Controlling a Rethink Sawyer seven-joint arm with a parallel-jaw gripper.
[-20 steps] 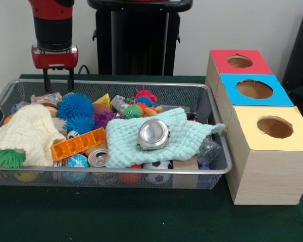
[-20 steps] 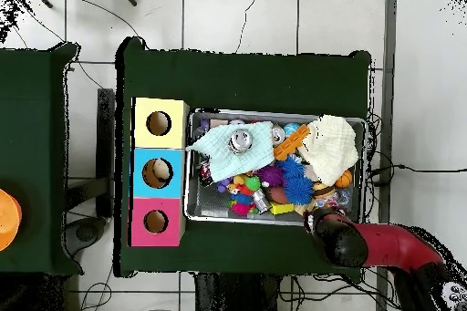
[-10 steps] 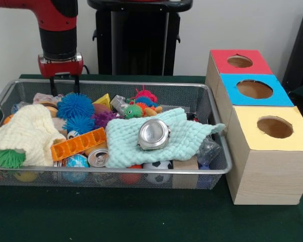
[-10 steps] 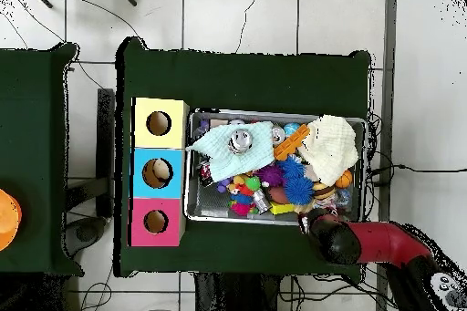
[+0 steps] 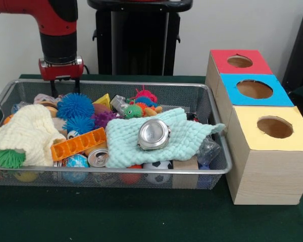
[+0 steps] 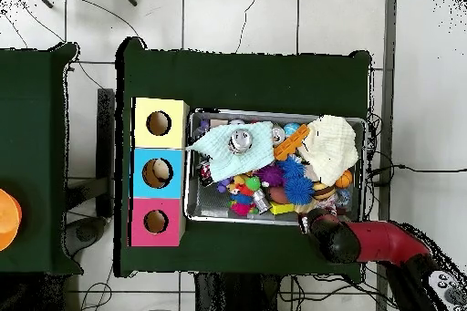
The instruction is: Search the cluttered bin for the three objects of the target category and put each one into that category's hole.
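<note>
A green table [image 5: 141,222] carries a wire-mesh bin [image 5: 214,126] crammed with toys and, just beside its right end in the front view, a row of three wooden boxes, each with a round hole in its top: a yellow box [image 5: 270,151] nearest the camera, a blue box [image 5: 255,91] in the middle and a red box [image 5: 240,61] farthest back. The red and black arm [image 5: 58,25] comes down over the bin's far left corner, and the gripper [image 5: 64,86] hangs at the rim there, its two thin fingers [image 5: 53,88] fully open with nothing between them, just behind a blue spiky ball [image 5: 74,106]. Inside the bin, a cream knitted cloth [image 5: 25,133] fills the left end and a mint green cloth [image 5: 156,136] lies across the middle, with a round silver tin [image 5: 153,134] resting on top of it. An orange waffle block [image 5: 78,143] lies tilted between the two cloths, and a drink can [image 5: 97,157] sits just in front of it. A green spiky ball [image 5: 10,158] peeks from under the cream cloth. Small fuzzy toys and balls crowd the back and front edges. Which of these belong to the target category cannot be told.
</note>
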